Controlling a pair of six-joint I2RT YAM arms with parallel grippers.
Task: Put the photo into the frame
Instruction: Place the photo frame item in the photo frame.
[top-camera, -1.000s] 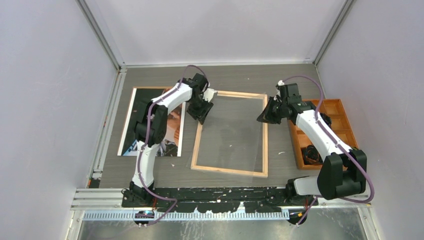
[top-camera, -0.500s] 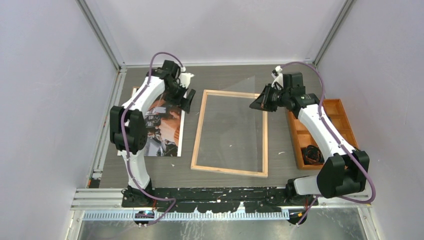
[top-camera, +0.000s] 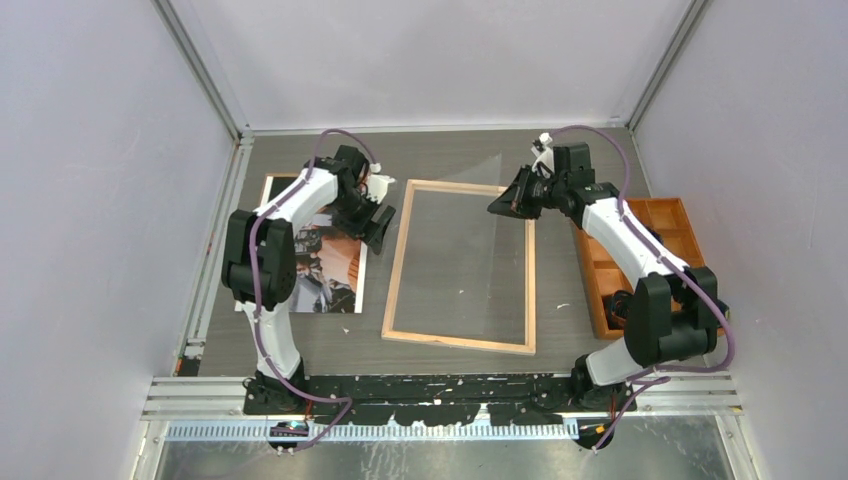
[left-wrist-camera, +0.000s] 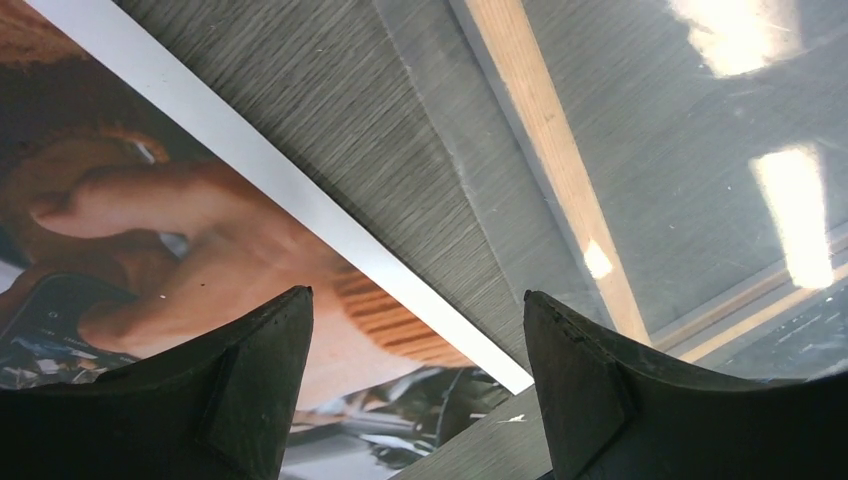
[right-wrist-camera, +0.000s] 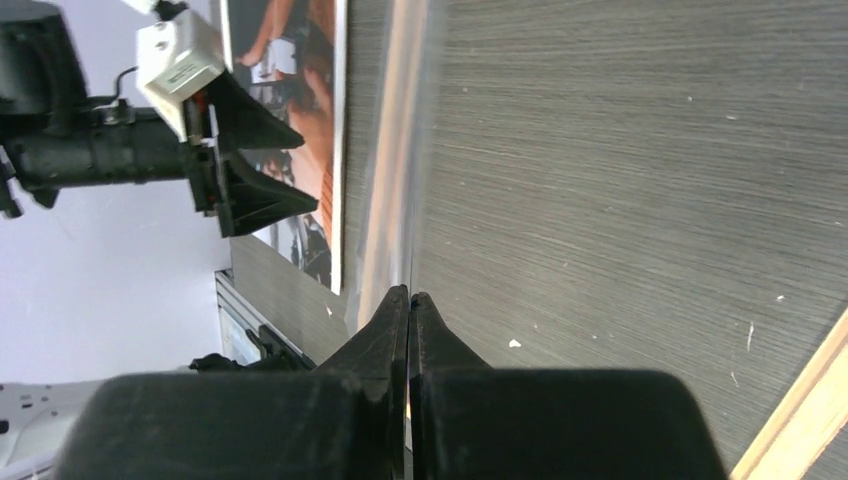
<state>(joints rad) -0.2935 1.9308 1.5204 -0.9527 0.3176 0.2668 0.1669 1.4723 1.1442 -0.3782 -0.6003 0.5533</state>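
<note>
From above, the photo (top-camera: 312, 262) lies face up on the left of the grey table (top-camera: 560, 290), just beside the frame (top-camera: 460, 342), which rests wood side up at the middle. The left gripper (top-camera: 383, 222) hangs over the photo's far right corner, jaws apart. The right gripper (top-camera: 497, 205) pinches the far right corner of the clear pane (top-camera: 465, 250), tilting that end off the frame. An orange tray (top-camera: 690, 240) sits to the right.

From the left wrist, the left gripper (left-wrist-camera: 415, 300) shows its jaws wide apart and holding nothing, above the photo's (left-wrist-camera: 150, 230) white border and a strip of bare table (left-wrist-camera: 330, 110). The frame's (left-wrist-camera: 530, 130) wooden rail runs alongside under the glinting pane (left-wrist-camera: 700, 150).

From the right wrist, the right gripper (right-wrist-camera: 410, 295) has its jaws clamped together on the pane's (right-wrist-camera: 403, 130) thin edge, seen end-on. Beyond it are the left gripper (right-wrist-camera: 300, 170), the photo (right-wrist-camera: 325, 100) and a corner of the frame (right-wrist-camera: 800, 420).
</note>
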